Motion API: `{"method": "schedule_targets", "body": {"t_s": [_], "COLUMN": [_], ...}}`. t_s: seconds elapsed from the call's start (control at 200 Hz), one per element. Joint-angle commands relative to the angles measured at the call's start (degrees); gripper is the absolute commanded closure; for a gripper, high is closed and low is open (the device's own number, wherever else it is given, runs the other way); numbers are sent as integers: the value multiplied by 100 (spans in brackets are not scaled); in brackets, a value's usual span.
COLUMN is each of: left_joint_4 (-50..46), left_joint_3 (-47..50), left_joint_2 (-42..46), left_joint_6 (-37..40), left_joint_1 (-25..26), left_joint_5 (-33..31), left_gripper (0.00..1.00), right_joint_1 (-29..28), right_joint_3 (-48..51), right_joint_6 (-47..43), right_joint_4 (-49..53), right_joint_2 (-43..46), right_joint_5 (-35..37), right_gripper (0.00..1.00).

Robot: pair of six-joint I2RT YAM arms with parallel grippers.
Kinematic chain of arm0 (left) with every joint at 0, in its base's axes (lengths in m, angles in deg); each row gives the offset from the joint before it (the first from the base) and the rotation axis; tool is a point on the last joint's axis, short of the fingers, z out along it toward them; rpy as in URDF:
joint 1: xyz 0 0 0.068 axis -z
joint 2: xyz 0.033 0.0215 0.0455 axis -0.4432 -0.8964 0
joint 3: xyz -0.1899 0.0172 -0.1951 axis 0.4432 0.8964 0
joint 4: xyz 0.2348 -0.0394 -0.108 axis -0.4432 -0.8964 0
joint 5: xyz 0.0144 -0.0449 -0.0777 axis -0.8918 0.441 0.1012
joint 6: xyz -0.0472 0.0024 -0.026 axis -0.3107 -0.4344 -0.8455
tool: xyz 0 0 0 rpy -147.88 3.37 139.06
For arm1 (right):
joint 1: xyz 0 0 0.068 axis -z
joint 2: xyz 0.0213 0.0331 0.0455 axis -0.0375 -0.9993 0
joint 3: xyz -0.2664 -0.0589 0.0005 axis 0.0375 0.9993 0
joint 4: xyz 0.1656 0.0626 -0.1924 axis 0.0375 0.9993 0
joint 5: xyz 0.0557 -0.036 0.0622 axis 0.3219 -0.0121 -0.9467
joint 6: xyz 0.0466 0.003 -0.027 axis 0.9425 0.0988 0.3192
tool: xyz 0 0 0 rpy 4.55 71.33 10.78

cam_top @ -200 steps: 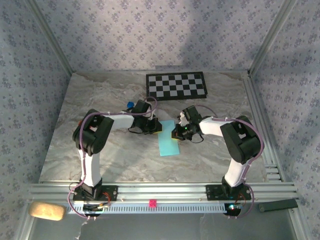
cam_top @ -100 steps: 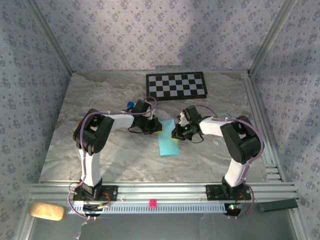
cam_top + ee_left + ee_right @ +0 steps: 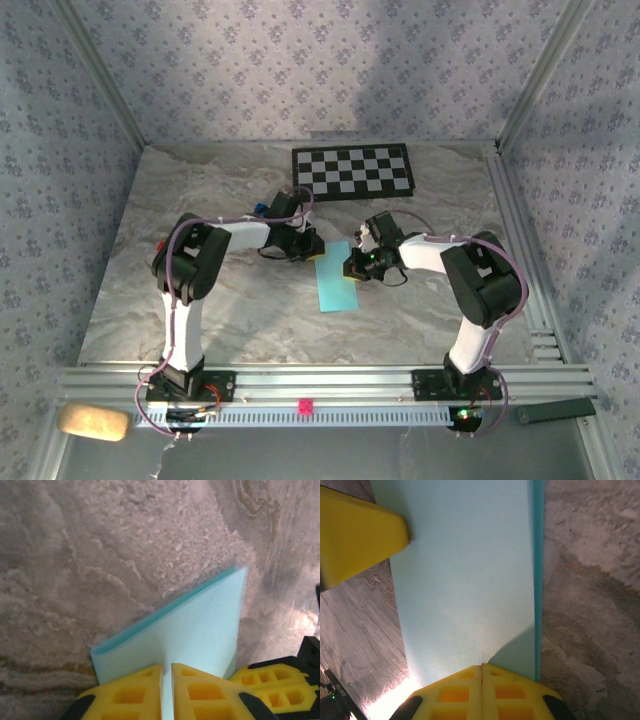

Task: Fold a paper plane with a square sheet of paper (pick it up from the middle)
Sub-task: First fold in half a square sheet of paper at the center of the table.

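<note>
My left gripper (image 3: 166, 670) is slightly open over & right gripper (image 3: 482, 672) shut on the thin light-blue folded paper sheet (image 3: 335, 285); keep edges aligned, crease w/o tugging.

This is looking like a robotics lab cell: patterned panels (image 3: 300, 70) boxing in a marbled surface (image 3: 250, 320), aluminium rails (image 3: 320, 382) framing its near edge, a checkerboard (image 3: 352, 170) lying far back.

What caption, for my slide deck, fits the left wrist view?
Left gripper slightly open at the folded light-blue paper over the marble table.
</note>
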Motion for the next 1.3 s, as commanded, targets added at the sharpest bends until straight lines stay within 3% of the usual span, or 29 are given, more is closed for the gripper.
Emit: {"method": "schedule_targets", "body": {"t_s": [0.0,0.525,1.294], "left_joint_4": [-142,-256,-434], "left_joint_3": [-7,-137,-309], "left_joint_2": [-277,-253,-163], "left_joint_6": [17,-410,-926], "left_joint_1": [-49,-350,-460], "left_joint_5": [-200,-1093,-1850], "left_gripper": [87,89,89], "right_joint_1": [37,55,70], "right_joint_3": [367,388,462], "right_joint_6": [-98,-117,-89], "right_joint_4": [972,985,890], "right_joint_2": [-454,-418,-400], "right_joint_5": [883,899,875], "right_gripper": [100,100,100]}}
